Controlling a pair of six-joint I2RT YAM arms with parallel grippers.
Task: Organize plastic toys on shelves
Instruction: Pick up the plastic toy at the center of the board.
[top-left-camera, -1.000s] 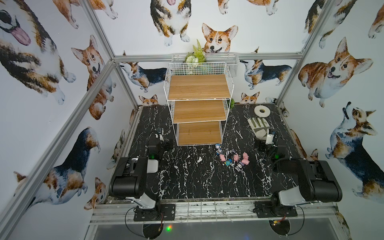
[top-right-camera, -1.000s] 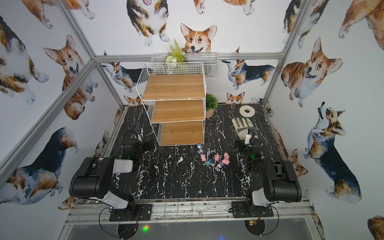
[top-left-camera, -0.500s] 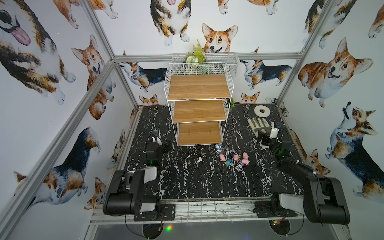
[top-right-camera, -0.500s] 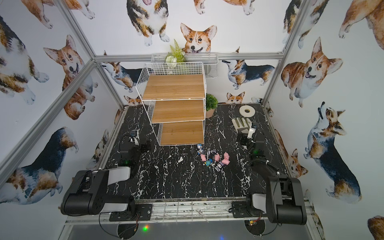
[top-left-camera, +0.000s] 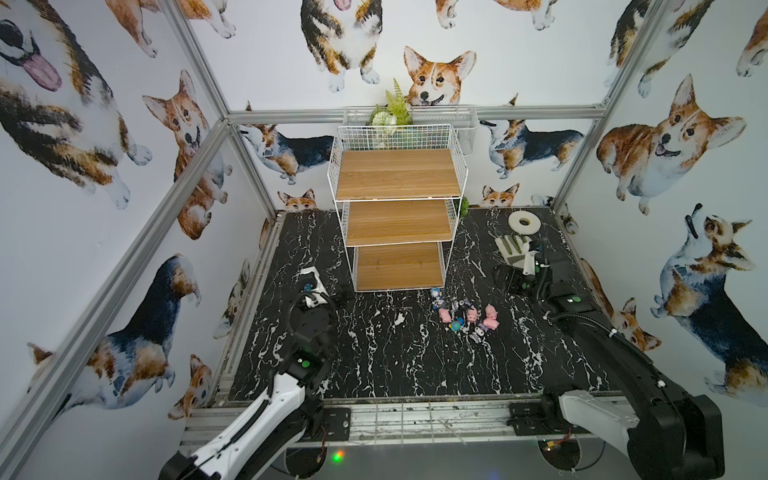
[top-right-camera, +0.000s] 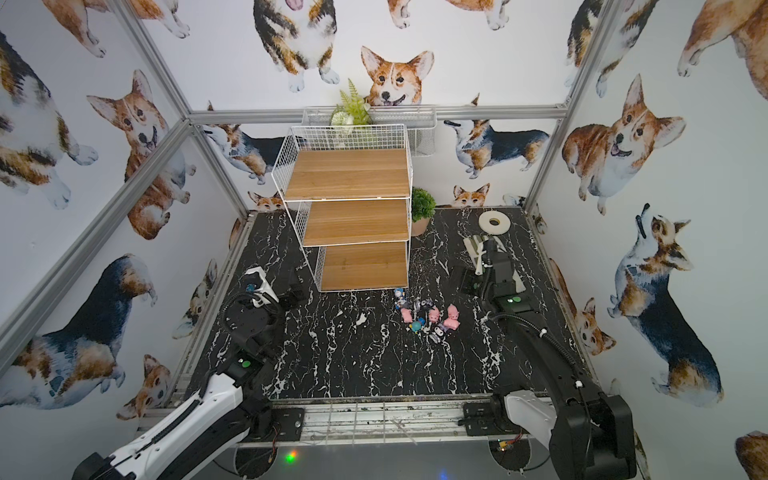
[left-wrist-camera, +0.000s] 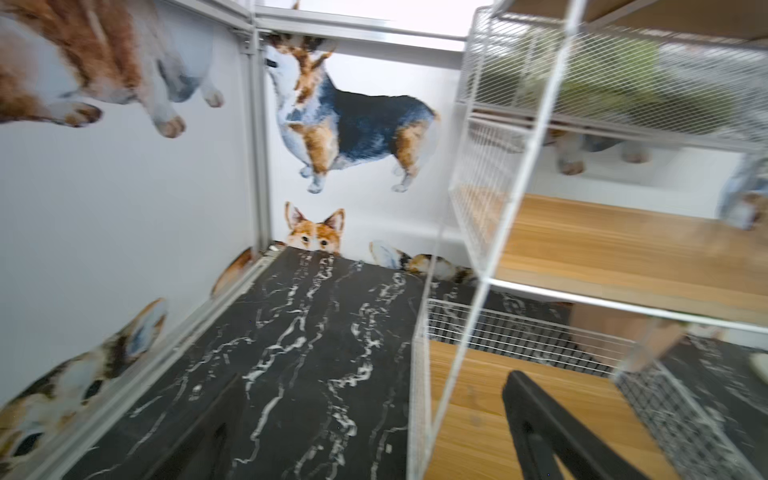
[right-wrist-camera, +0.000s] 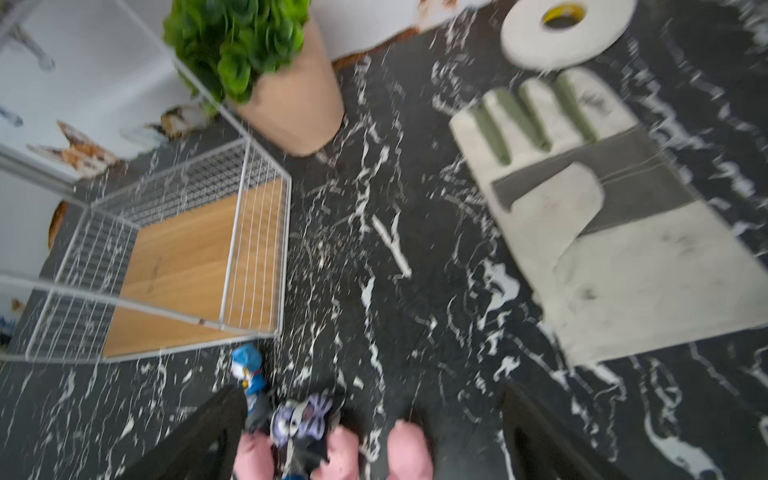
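Two arms reach in from the near edge of the desk (top-left-camera: 395, 365). The left arm (top-left-camera: 309, 330) runs up beside the left edge; the left jaws are spread wide with nothing between them, and the left wrist view shows the front left corner post of the rack (top-left-camera: 428, 137) just ahead of them. The right arm (top-left-camera: 573, 305) stretches along the right edge; the right jaws stand just as wide, hold nothing, and hang over the desk between the toys (top-left-camera: 463, 316) and the glove (top-left-camera: 511, 249).

All the toys lie in one tight heap on the desk, right of its middle and just in front of the rack's front right corner. Four pink pigs (top-left-camera: 471, 316) sit on the near side, purple figures (right-wrist-camera: 305, 415) are mixed in among them, and a small blue figure (top-left-camera: 435, 295) lies nearest the rack.

Behind the heap stands the white wire rack with three wooden shelves (top-left-camera: 399, 222), stepped back one above another. Right of it the glove lies flat, partly under the right arm, with the tape roll (top-left-camera: 524, 229) beyond it near the far right corner. A potted plant (top-right-camera: 422, 205) stands just beside the rack at the far edge, and a wire basket (top-left-camera: 465, 129) with a fern (top-left-camera: 397, 106) hangs on the far wall.
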